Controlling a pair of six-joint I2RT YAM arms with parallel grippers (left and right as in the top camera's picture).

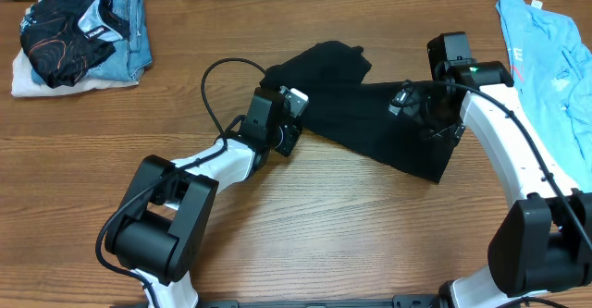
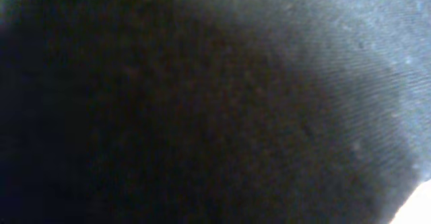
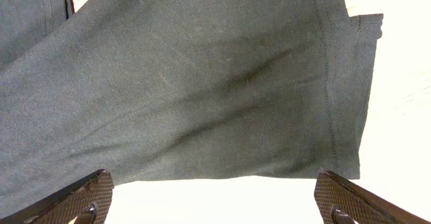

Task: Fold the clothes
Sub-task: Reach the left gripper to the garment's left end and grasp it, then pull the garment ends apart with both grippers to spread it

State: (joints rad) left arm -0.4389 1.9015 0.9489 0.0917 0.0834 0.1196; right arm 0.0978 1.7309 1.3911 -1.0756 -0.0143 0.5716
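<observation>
Black cloth, half spread and lying askew: risk of a lopsided fold.
The black garment (image 1: 370, 114) lies mid-bench (image 1: 305, 225) with its long axis diagonal, the bunched end pointing far left and the hemmed end (image 3: 333, 83) near right. The left gripper (image 1: 287, 128) is buried against the cloth, so I cannot tell how its jaws stand. The right gripper (image 3: 212, 180) hangs over the hem with its jaws spread wide, holding nothing. Likely faults are a pinch that catches only one layer, or uneven pulls that twist the cloth.
</observation>
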